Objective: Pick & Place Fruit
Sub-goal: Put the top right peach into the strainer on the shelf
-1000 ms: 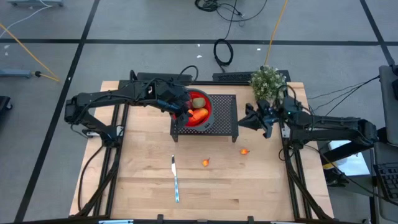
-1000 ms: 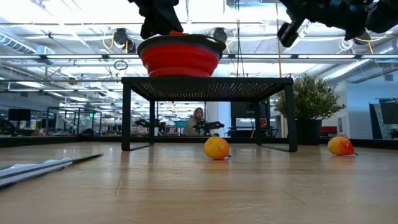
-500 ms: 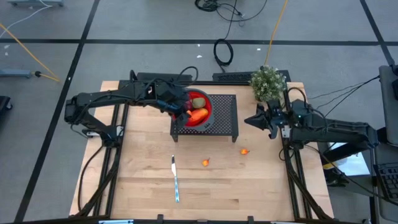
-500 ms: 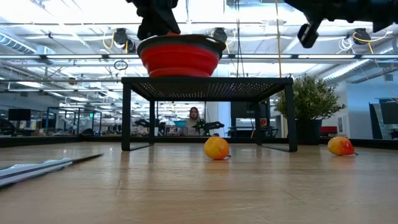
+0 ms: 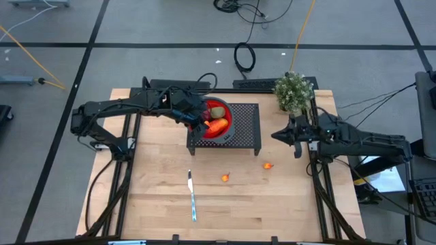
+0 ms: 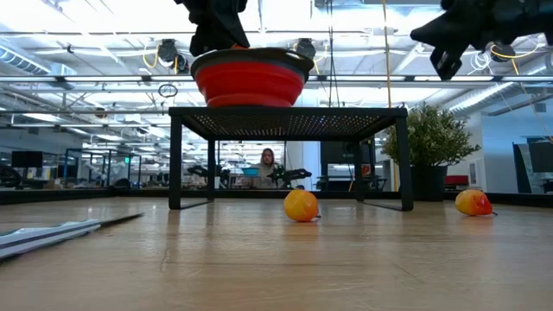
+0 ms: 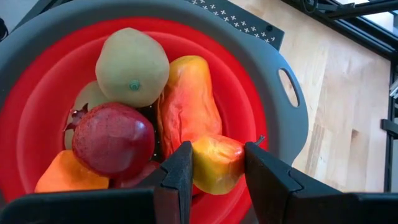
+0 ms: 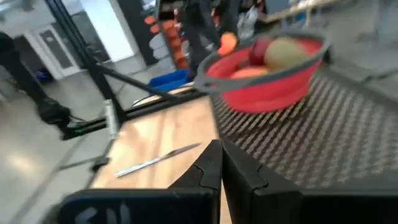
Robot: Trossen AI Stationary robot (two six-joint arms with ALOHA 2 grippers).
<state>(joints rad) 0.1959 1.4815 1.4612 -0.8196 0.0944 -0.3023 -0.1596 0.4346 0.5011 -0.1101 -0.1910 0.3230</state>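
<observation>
The red bowl (image 5: 223,122) with a grey rim (image 7: 292,93) stands on a black perforated stand (image 5: 246,129). It holds a pale green fruit (image 7: 132,65), a dark red one (image 7: 112,140) and a red-orange oval (image 7: 186,109). My left gripper (image 7: 217,180) is over the bowl, shut on a small yellow-red fruit (image 7: 214,162). Two small orange fruits (image 5: 225,177) (image 5: 268,165) lie on the table. My right gripper (image 5: 276,136) hovers shut and bare to the right of the stand, pointing level toward it. My left gripper pinches the small yellow-red fruit by two opposite sides (image 7: 198,163) between its two fingers. The fingers slant down from the table's left. The fruit sits just over the other fruit in the bowl; I cannot tell whether it touches them.
A silver knife (image 5: 192,196) lies on the near middle of the table. A potted plant (image 5: 293,90) stands at the far right corner, close behind my right arm. Bare wood lies near the front edge.
My right gripper has drawn back from the stand toward the table's right edge, staying shut, and has rolled and tipped to level. My left gripper and its fruit have kept still over the bowl.
</observation>
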